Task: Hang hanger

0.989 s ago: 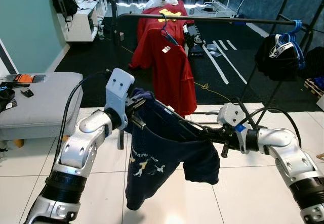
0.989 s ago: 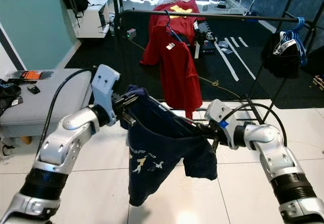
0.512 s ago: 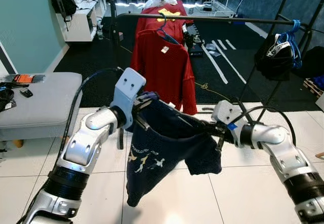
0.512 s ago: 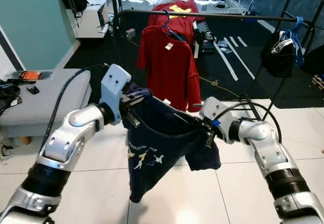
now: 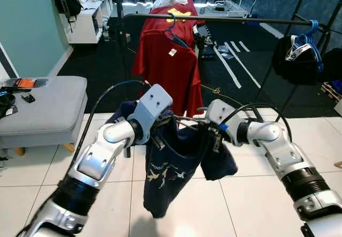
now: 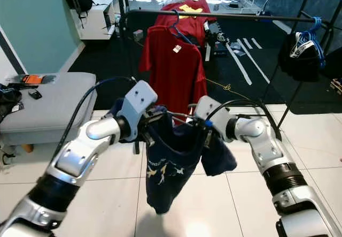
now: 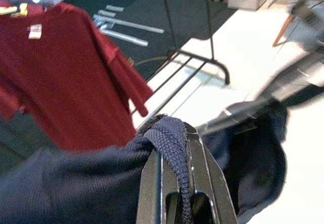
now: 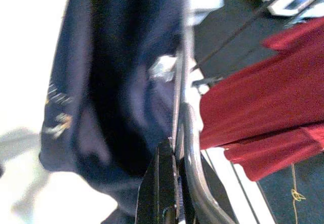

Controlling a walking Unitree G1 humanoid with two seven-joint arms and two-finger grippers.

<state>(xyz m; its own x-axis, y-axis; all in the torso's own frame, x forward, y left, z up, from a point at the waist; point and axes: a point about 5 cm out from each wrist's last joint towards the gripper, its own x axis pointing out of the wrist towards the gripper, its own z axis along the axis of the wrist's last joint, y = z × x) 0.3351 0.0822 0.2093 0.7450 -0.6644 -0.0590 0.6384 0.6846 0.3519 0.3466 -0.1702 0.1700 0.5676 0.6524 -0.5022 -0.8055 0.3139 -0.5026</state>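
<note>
A navy T-shirt point(image 5: 173, 173) with a white print hangs on a thin metal hanger point(image 5: 187, 120) between my two grippers, above the white tiles. My left gripper point(image 5: 163, 127) is shut on the shirt's ribbed collar point(image 7: 169, 133), its fingers point(image 7: 152, 183) pinching the fabric. My right gripper point(image 5: 209, 132) is shut on the hanger's wire point(image 8: 188, 133) at the shirt's other shoulder. Beyond them runs a black clothes rail point(image 5: 224, 20). A red T-shirt point(image 5: 165, 66) hangs from it on a blue hanger.
A grey padded bench point(image 5: 43, 108) stands at the left. A black bag point(image 5: 296, 55) and blue hangers hang at the rail's right end. The rail's black legs point(image 5: 256, 108) cross the floor behind my right arm. A white shelf point(image 5: 88, 17) stands at the far left.
My grippers have come much closer together. The navy shirt has bunched into a narrower hang between them.
</note>
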